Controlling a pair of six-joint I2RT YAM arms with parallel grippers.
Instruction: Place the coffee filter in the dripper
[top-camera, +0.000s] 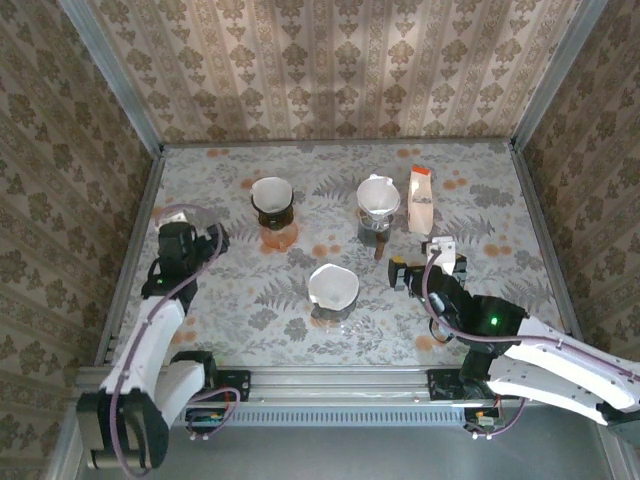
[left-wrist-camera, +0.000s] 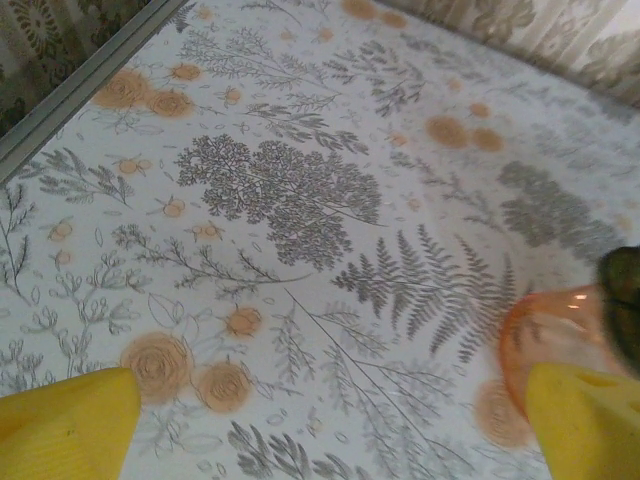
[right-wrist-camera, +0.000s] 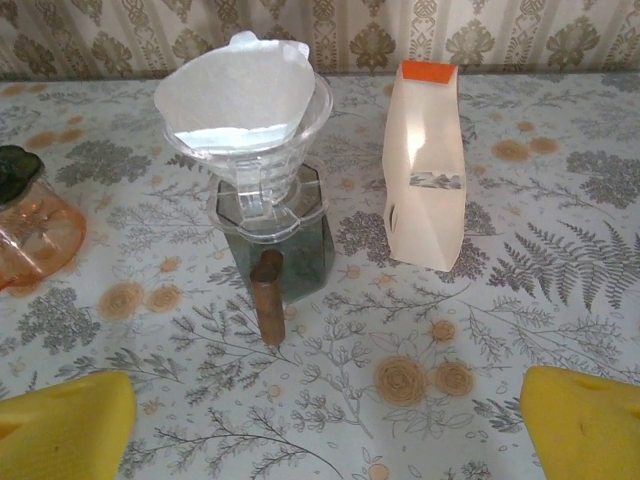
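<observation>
A white coffee filter sits inside a clear dripper on a dark glass server with a brown handle. The same dripper stands at the back centre-right. My right gripper is open a little in front of it, with bare table between its yellow fingertips. From above, the right gripper is just near-right of that server. My left gripper is open over bare table at the left, holding nothing. In the top view the left gripper is left of the orange carafe.
A paper filter bag with an orange top stands right of the server. An orange carafe carries another filter-lined dripper; its base is close to my left gripper's right finger. A third filter-lined dripper stands at table centre.
</observation>
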